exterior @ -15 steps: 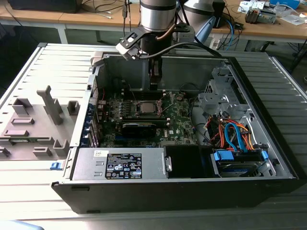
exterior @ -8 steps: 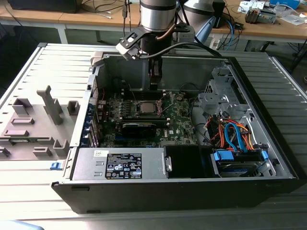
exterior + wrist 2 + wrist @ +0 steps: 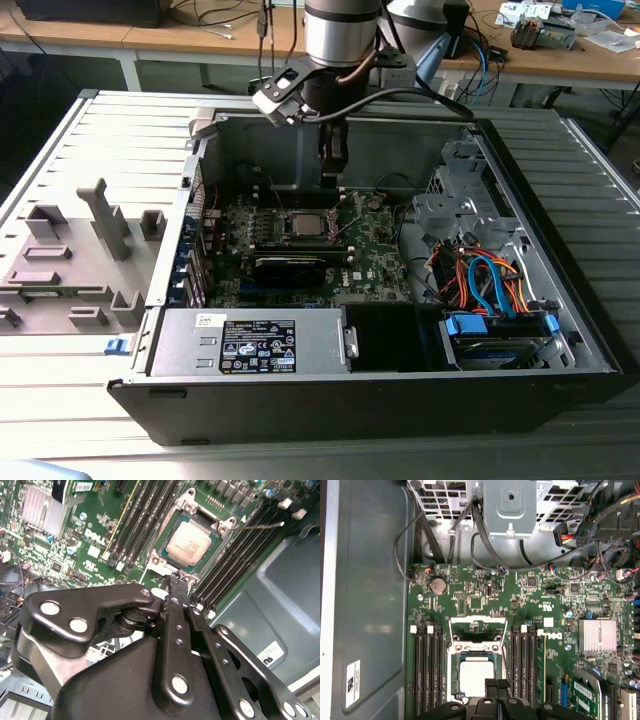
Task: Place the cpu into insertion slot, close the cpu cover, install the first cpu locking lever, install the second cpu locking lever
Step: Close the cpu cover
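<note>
Open computer case (image 3: 560, 330) lying flat on a grey slatted bench (image 3: 60, 400), spread across the centre and the exterior view's right. Arm (image 3: 340, 40) reaching down from the upper middle of that frame into the case. Jaws clenched on nothing, fingertips (image 3: 175, 584) (image 3: 491, 685) pressed together in both wrist views, hanging clear above one edge of the insertion slot (image 3: 160, 564) (image 3: 454, 680), not touching it. Cpu (image 3: 189, 539) (image 3: 479, 677) lying flat in the insertion slot, silvery top up, square with the metal rim; in the exterior view a small pale square (image 3: 303, 224) at mid-frame, just under the jaws. Cpu cover (image 3: 479, 617) flipped open, raised off one side of the slot, chip left bare. Thin metal lever (image 3: 260, 526) sticking out free beside the slot. Rows of black memory slots (image 3: 427, 670) flanking it on two sides, green motherboard (image 3: 470, 590) all around.
</note>
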You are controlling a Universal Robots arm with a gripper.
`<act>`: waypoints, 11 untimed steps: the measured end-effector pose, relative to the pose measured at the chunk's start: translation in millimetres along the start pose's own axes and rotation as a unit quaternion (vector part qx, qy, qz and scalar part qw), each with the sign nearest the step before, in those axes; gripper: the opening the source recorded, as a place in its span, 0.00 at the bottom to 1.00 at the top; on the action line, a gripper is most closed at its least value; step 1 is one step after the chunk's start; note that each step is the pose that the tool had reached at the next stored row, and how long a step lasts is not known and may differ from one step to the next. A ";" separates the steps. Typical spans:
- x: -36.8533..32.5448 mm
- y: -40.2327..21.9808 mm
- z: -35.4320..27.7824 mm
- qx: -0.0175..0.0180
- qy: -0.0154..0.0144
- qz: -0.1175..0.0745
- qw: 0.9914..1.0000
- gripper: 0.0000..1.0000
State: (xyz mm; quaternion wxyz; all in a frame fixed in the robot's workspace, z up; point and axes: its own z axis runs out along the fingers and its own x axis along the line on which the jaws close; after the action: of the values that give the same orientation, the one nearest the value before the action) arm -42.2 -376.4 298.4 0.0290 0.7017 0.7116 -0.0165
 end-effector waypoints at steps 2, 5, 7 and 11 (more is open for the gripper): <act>-0.1 6.4 0.4 0.000 0.000 0.000 1.000 0.11; -0.3 9.2 0.9 0.000 0.000 0.000 1.000 0.11; -0.3 9.8 1.1 0.000 0.000 0.000 1.000 0.11; -0.3 13.0 1.5 0.000 0.000 0.000 1.000 0.11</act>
State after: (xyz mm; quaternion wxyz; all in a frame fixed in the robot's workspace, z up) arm -29.2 -376.6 297.1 0.0289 0.7018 0.7116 -0.0166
